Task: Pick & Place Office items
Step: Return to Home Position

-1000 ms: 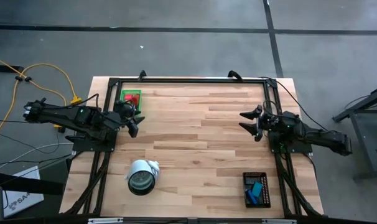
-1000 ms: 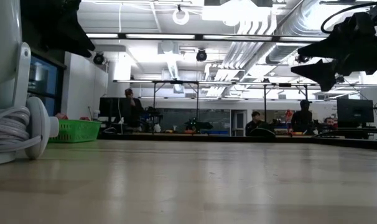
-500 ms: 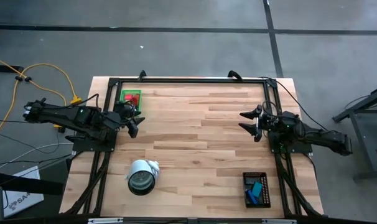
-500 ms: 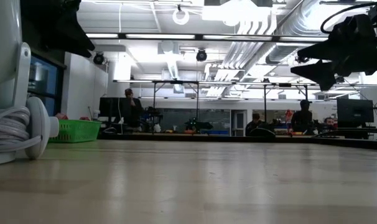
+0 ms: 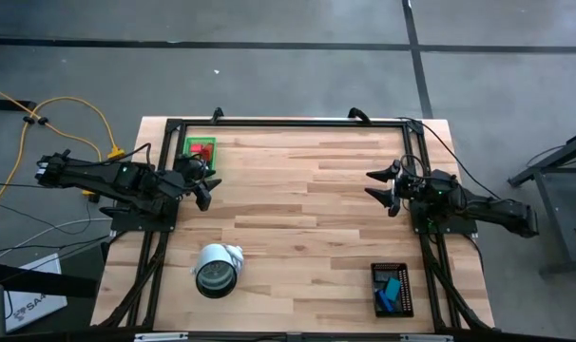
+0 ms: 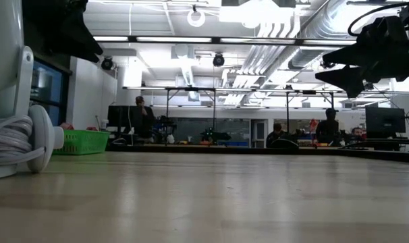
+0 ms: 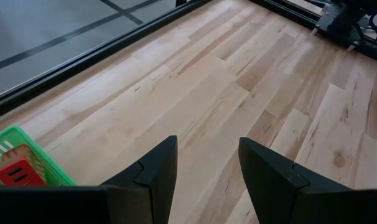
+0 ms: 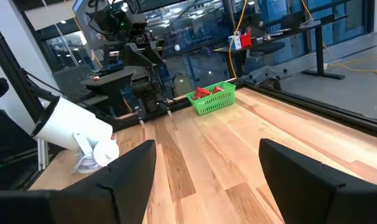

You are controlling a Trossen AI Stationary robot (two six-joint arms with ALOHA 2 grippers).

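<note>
Two empty, released grippers hover above the desk (image 5: 297, 223): left gripper (image 5: 207, 189) beside the green tray (image 5: 186, 143) holding red blocks (image 5: 202, 148), right gripper (image 5: 372, 184) well apart.

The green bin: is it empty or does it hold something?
Not empty. Red pieces lie inside the green bin, visible in the high and wrist views.

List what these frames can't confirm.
Green bin contents: tiny in high view, cut by the frame edge in left wrist view, which shows one red block.
Blue pieces in black tray: too small to count in high view.
Roll: cut off by low view's left edge.
</note>
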